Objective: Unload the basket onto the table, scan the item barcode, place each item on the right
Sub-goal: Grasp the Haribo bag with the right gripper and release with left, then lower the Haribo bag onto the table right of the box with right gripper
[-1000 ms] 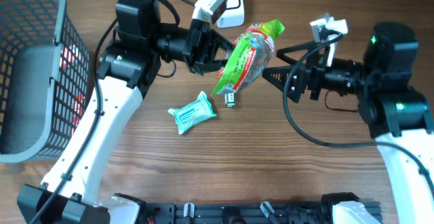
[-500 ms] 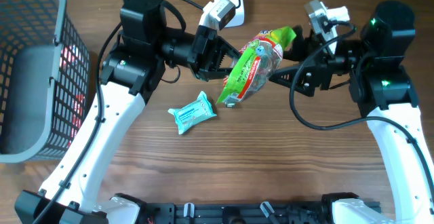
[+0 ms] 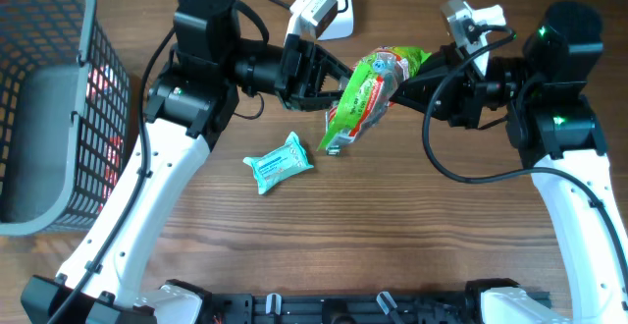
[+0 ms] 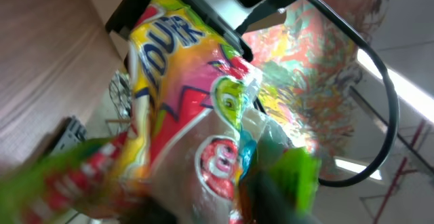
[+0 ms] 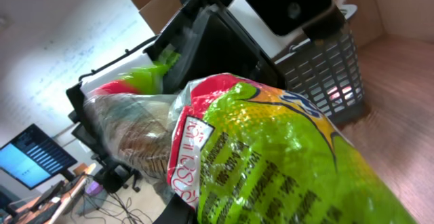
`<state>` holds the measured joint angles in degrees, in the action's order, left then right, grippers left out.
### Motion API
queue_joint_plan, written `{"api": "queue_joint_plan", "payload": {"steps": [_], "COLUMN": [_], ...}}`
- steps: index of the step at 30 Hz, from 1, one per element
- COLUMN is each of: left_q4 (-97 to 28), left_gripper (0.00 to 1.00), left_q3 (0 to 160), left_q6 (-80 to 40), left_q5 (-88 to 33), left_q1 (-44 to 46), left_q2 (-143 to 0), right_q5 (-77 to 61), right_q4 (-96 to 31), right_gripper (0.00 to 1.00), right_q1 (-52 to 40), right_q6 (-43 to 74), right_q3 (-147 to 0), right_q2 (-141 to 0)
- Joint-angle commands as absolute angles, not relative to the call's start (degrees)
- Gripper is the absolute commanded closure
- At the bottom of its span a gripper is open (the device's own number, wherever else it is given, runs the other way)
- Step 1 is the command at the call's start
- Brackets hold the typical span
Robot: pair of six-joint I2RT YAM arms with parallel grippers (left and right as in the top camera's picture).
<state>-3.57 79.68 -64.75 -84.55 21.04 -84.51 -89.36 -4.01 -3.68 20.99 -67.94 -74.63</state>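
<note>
Since 1 s ago: right gripper (image 3: 408, 70) has clamped the crinkly green plastic snack bag (image 3: 361, 96) at its 2 o'clock end. Whether left gripper (image 3: 330, 79) grips or has let go, cannot tell. Handover likely.

Overhead camera looking straight down on the bench (image 3: 392, 216) from well above. Wrist cameras sitting close in from opposite sides, facing each other; all three sharing the snack bag (image 3: 365, 98).

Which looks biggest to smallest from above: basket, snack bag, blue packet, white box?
1. basket, clearly largest.
2. snack bag, though held up nearer the camera.
3. blue packet and white box look alike; the box is partly hidden.
</note>
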Motion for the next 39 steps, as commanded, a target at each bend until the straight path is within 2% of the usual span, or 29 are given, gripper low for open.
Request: {"api": "queue_joint_plan", "payload": {"steps": [1, 3, 7, 9, 11, 14, 17, 24, 34, 35, 36, 37, 39], "left_q4": [-3.6, -4.5, -13.3, -23.0, -30.0, -38.4, -43.3, -45.1, -46.2, -46.2, -46.3, -46.6, -46.5], "left_gripper": [0.48, 0.41, 0.34, 0.32, 0.29, 0.29, 0.27, 0.23, 0.24, 0.24, 0.24, 0.23, 0.16], "left_q3": [80.2, 80.2, 80.2, 80.2, 80.2, 80.2, 80.1, 79.7, 79.5, 79.5, 79.5, 79.5, 79.6], "left_q6": [-52.8, -47.6, -35.2, -33.0, -32.9, -30.3, -28.7, -28.7, -28.6, -28.5, -27.1, -27.2, -27.2], "left_q5": [-75.8, -69.7, -51.9, -35.8, -24.9, -13.7, -9.2, -8.2, -8.2, -8.2, -8.3, -8.3, -8.3], "left_q1": [21.8, 21.1, 18.4, 17.1, 16.8, 16.9, 16.9, 16.9, 16.9, 16.9, 16.9, 16.9, 16.9], "left_q2": [-84.2, -84.3, -84.3, -84.3, -84.3, -84.4, -84.4, -85.3, -87.8, -87.8, -87.8, -87.7, -87.3], "right_q5": [-92.3, -89.6, -79.3, -67.2, -53.1, -30.9, -23.7, -24.0, -28.5, -28.6, -28.4, -27.6, -24.5], "right_q4": [-4.2, -4.4, -9.2, -17.5, -24.9, -33.3, -36.8, -38.9, -39.8, -40.3, -40.8, -41.1, -41.1], "right_gripper": [0.96, 0.96, 0.96, 0.96, 0.96, 0.96, 0.96, 0.96, 0.96, 0.90, 0.64, 0.33, 0.28], "right_q1": [-4.1, -4.1, -4.1, -4.1, -4.1, -4.1, -4.1, -4.0, -4.0, -4.0, -4.0, -4.0, -3.6], "right_q6": [19.2, 19.3, 16.0, 11.2, 8.5, 8.6, 10.2, 16.1, 14.9, 14.1, 13.3, 11.8, 10.8], "right_q3": [-66.7, -64.9, -60.6, -59.2, -58.9, -58.7, -58.7, -58.7, -57.6, -57.6, -57.6, -57.6, -59.0], "right_q2": [-74.1, -74.1, -74.1, -74.1, -74.1, -74.2, -75.2, -77.4, -87.5, -88.5, -89.2, -89.5, -89.2]}}
